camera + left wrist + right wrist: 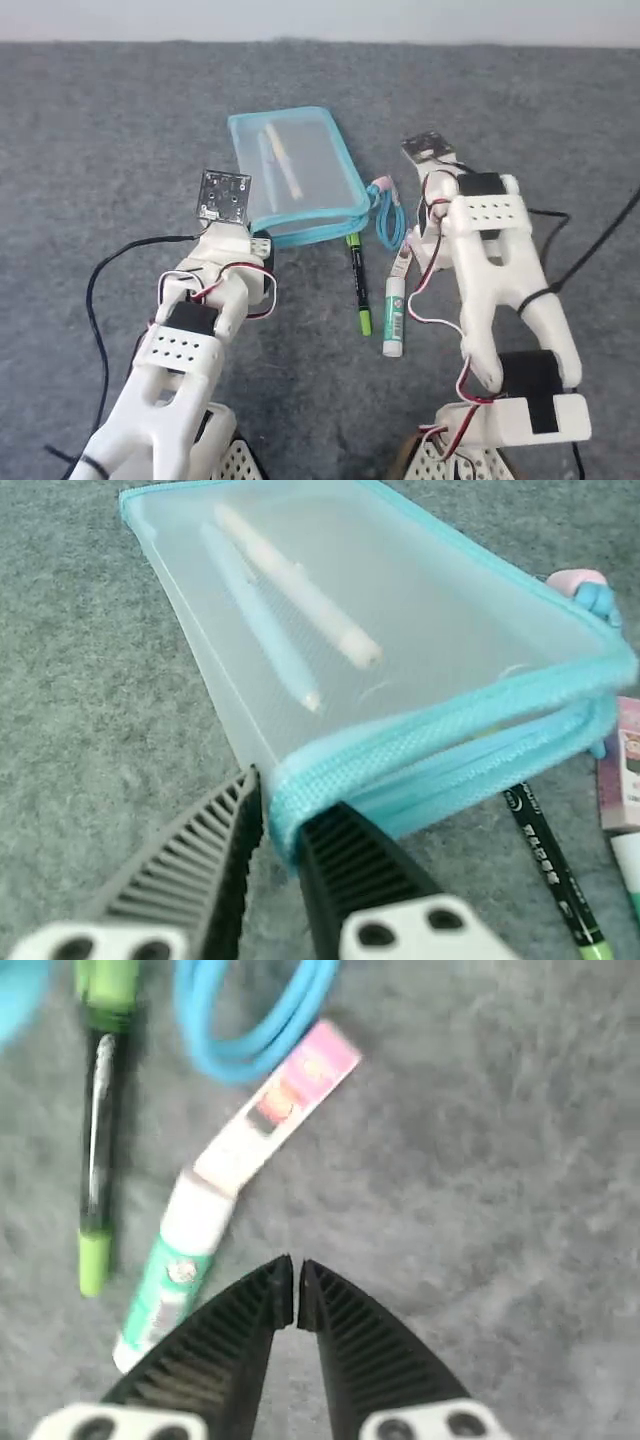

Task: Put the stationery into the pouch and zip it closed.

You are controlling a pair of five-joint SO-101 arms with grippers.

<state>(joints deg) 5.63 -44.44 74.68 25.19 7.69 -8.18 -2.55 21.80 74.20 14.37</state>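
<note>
Nearest the arm bases, the right gripper (pixel 296 1292) hangs over the grey carpet (pixel 120 130) with its fingers clenched tip to tip and nothing between them. It is just beside the glue stick (pixel 165 1280), which lies flat on the carpet. A pink-and-white strip (pixel 285 1110) lies at the glue stick's far end, tilted away from it. Beside the glue stick, a little apart, lies a green-and-black pen (pixel 358 285), one green end reaching up to the edge of the pouch (pixel 300 175). Across from it, the left gripper (pixel 280 805) is pinched on the near corner of the pouch, with the teal zip border caught between its ribbed fingers. The pouch is translucent with teal trim and lies flat on the carpet. Its near edge shows two teal bands that look parted. Inside it, a white pen (pixel 300 585) and a pale blue pen (pixel 260 620) lie side by side, slanted the same way. A loop of blue cord (pixel 388 222) lies at the pouch's corner near the right arm.
</note>
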